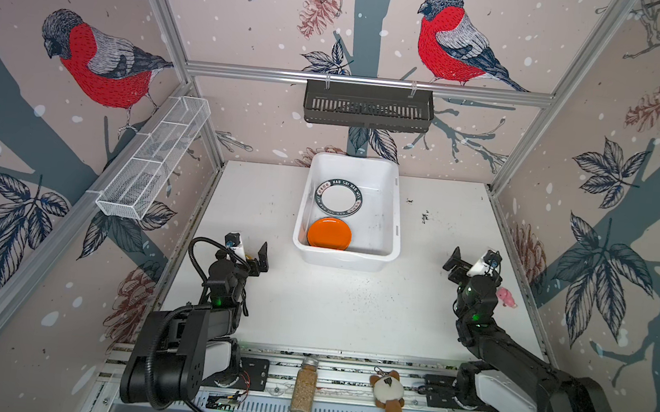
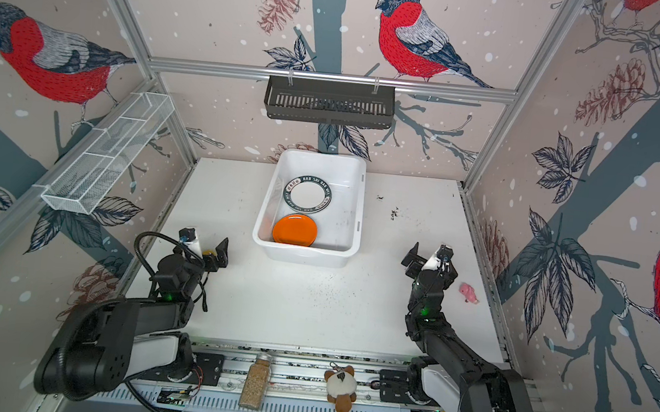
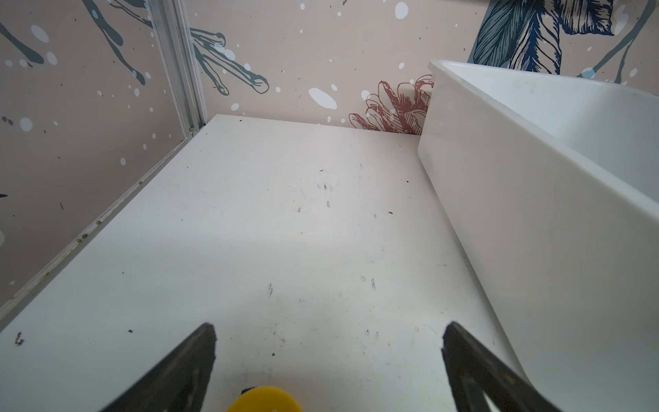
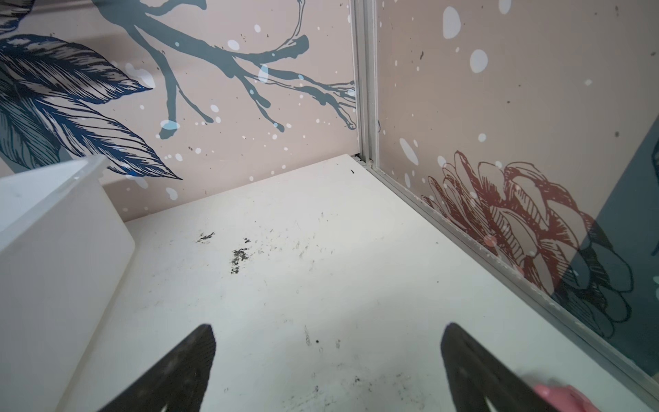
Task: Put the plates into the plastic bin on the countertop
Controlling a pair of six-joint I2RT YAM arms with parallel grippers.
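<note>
Jaws of the left gripper stand spread and empty, left of the plastic bin. In the bin lie a white lettered plate and, nearer, an orange plate. Right of the bin, the right gripper gapes empty too.

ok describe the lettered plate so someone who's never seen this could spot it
Find the white plastic bin at the back middle of the countertop, below the black slotted basket. Of the two plates inside, the lettered plate lies toward the far end. It is white with a dark rim carrying pale lettering, unlike the plain orange plate nearer the front.
</note>
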